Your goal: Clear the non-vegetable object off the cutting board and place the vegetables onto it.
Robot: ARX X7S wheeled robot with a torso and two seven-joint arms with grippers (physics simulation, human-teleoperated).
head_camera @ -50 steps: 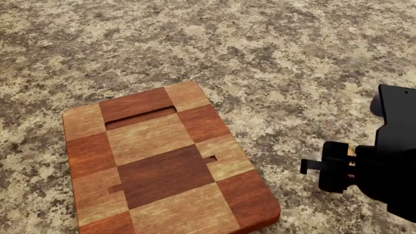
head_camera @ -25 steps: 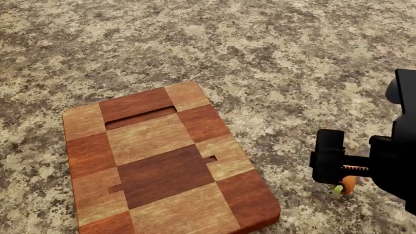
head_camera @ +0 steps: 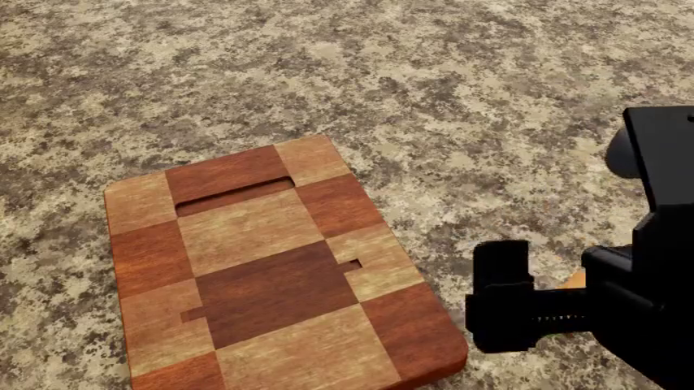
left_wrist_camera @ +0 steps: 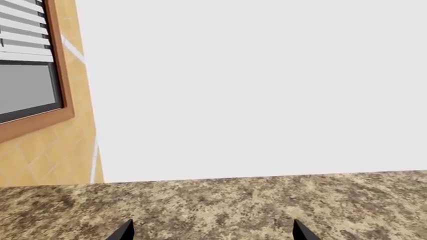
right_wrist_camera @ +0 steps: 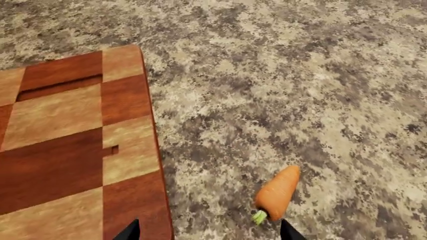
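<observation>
The checkered wooden cutting board (head_camera: 271, 268) lies on the speckled counter with nothing on it; it also shows in the right wrist view (right_wrist_camera: 67, 150). The small orange carrot-like piece (right_wrist_camera: 277, 192) lies on the counter beside the board, its green stub toward my right gripper. In the head view only a sliver of orange (head_camera: 574, 280) shows behind the gripper. My right gripper (right_wrist_camera: 210, 232) is open and empty above it, also seen in the head view (head_camera: 537, 309). My left gripper (left_wrist_camera: 211, 232) is open and empty over the counter. The artichoke and corn cob are out of view.
The speckled stone counter (head_camera: 456, 97) spreads around the board. In the left wrist view the counter (left_wrist_camera: 233, 205) meets a white wall (left_wrist_camera: 253, 85), with a wood-framed window (left_wrist_camera: 30, 65) and tan tiles at one side.
My right gripper, shut on the carrot-like piece a second ago, has opened and let it go. The piece now lies on the counter, and the gripper has shifted toward the board.
</observation>
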